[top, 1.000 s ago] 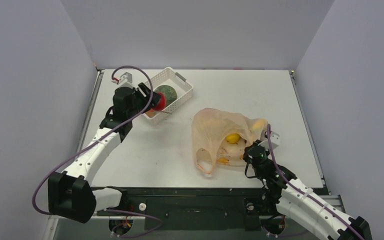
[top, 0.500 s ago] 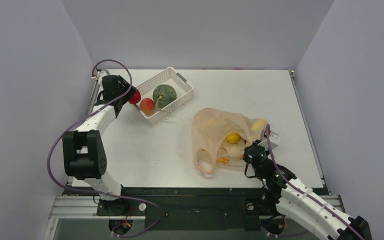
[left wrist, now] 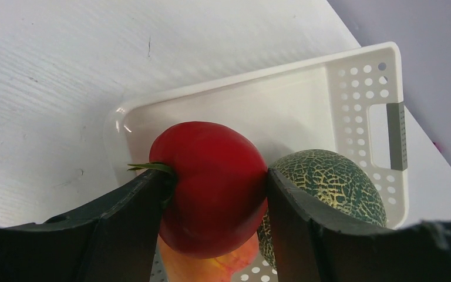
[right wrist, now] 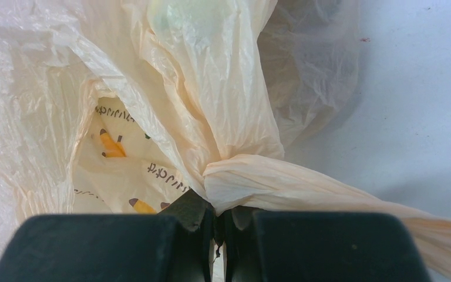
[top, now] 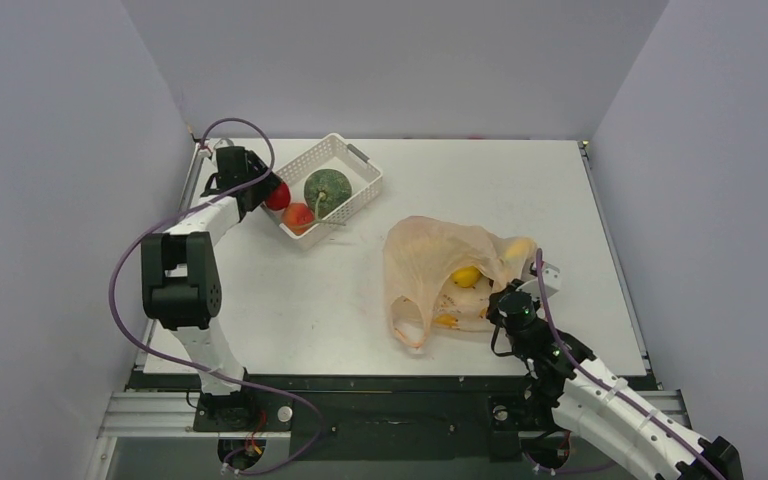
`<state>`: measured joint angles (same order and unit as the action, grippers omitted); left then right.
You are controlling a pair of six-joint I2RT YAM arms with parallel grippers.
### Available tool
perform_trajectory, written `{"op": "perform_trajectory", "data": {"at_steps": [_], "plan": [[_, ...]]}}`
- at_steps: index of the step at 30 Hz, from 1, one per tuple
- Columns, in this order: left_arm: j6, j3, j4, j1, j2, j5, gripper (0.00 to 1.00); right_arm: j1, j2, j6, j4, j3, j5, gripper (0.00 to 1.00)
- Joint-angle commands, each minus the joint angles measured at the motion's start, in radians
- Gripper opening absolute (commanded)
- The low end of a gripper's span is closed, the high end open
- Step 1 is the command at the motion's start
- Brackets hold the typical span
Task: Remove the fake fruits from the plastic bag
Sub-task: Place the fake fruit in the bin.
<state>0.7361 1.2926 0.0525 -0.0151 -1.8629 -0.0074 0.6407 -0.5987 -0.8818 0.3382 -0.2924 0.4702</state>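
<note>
Left wrist view: red tomato [left wrist: 211,188], glossy hard plastic, round, green stem tuft; grasped across its middle by the left jaws and held over the corner of the white perforated basket [left wrist: 305,100], above a peach [left wrist: 211,267] and beside the netted dark green melon [left wrist: 329,188]. Likely hollow, light, rigid, slippery; best taken at the widest girth. Plastic bag [top: 430,250]: thin, crinkly, translucent pale orange, cartoon prints; lies slumped on the white table [top: 480,180], right of the basket, a yellow oval fruit [top: 466,276] showing through. Right jaws clenched on a twisted gather of film at its near edge. Likely limp, near weightless, tear-prone; take by a bunched handle.
</note>
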Motion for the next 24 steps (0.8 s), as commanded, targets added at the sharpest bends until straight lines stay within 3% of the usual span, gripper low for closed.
{"op": "perform_trajectory", "data": {"at_steps": [1,4,10,21,24], "plan": [[-0.020,0.064,0.051,0.003,0.012,-0.031,0.28,-0.007,0.013,0.005,-0.011,-0.039,0.002,0.00],[-0.032,0.056,0.069,0.003,0.047,-0.040,0.37,-0.007,0.013,0.003,-0.011,-0.037,0.000,0.00],[-0.052,0.050,0.131,0.003,0.110,-0.056,0.44,-0.007,0.007,0.007,-0.009,-0.041,-0.001,0.00],[-0.128,0.218,0.327,0.047,0.039,-0.089,0.52,-0.007,0.013,0.008,-0.005,-0.048,-0.012,0.00],[-0.200,0.256,0.350,0.099,0.027,-0.211,0.54,-0.006,0.013,0.004,-0.005,-0.045,-0.013,0.00]]}}
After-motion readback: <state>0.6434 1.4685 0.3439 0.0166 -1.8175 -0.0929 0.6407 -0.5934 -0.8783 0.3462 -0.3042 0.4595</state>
